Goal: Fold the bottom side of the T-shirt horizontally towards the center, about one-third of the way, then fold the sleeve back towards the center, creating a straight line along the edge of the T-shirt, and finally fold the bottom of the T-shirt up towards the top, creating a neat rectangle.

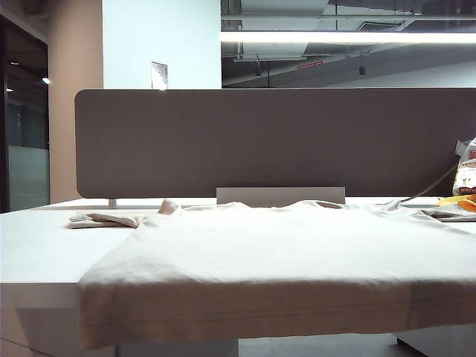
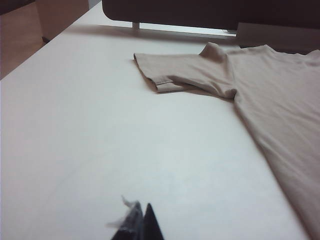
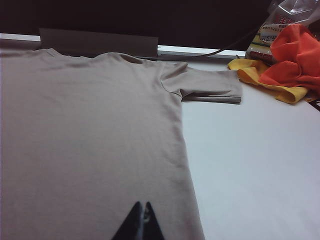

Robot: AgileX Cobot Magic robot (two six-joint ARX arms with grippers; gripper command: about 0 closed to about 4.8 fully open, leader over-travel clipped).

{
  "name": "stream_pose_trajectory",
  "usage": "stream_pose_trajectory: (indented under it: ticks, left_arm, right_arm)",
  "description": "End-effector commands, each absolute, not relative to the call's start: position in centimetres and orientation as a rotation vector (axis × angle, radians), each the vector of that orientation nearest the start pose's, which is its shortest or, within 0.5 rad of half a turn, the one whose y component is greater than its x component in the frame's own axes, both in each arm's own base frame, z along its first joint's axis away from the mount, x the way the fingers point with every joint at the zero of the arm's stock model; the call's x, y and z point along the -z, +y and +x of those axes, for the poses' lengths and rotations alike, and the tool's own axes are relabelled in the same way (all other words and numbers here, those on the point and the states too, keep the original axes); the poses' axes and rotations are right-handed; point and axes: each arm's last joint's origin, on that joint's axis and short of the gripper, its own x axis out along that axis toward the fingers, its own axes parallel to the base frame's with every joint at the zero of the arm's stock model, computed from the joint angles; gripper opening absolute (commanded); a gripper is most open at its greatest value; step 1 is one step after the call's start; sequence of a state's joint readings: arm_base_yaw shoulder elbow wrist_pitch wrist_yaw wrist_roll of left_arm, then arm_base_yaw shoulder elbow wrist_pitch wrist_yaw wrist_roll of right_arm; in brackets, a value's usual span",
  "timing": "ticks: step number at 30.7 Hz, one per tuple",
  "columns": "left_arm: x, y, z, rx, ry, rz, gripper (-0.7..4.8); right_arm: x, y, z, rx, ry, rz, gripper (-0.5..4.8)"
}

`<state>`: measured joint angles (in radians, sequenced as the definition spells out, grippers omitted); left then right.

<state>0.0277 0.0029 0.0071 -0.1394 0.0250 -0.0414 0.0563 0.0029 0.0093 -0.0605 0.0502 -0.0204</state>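
Observation:
The pale beige T-shirt (image 1: 282, 245) lies flat, neck (image 1: 279, 204) toward the partition. The bottom of the T-shirt (image 1: 260, 320) hangs over the table's near edge. One short sleeve (image 2: 180, 70) lies out on the left, the other sleeve (image 3: 210, 85) on the right. My left gripper (image 2: 141, 207) is shut, over bare table well to the left of the shirt, with a white wisp clinging to one fingertip. The right gripper (image 3: 141, 205) is shut with nothing held, hovering over the shirt's body near its right side edge. Neither gripper shows in the exterior view.
A dark partition panel (image 1: 275, 141) closes the table's far side. Orange and yellow cloths (image 3: 290, 55) and a printed bag (image 3: 280, 25) sit at the far right corner, with a cable (image 3: 225, 50) beside them. White table (image 2: 100, 140) flanks the shirt.

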Motion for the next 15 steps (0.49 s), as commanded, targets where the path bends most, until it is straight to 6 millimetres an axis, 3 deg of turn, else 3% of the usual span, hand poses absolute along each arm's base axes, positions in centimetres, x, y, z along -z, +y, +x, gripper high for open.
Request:
stream_pose_trajectory:
  ticks: [1, 11, 15]
  left_arm:
    - [-15.53, 0.17, 9.69, 0.001, 0.103, -0.107, -0.05]
    - [-14.95, -0.26, 9.55, 0.116, 0.191, -0.258, -0.05]
    - [-15.19, -0.47, 9.49, 0.092, 0.260, -0.305, -0.05]
  right_arm:
    - [-16.47, 0.50, 9.74, -0.029, 0.001, -0.018, -0.05]
    - [-16.61, 0.50, 9.67, -0.031, 0.017, 0.048, -0.06]
    - [-17.14, 0.18, 9.39, 0.079, 0.057, 0.130, -0.06]
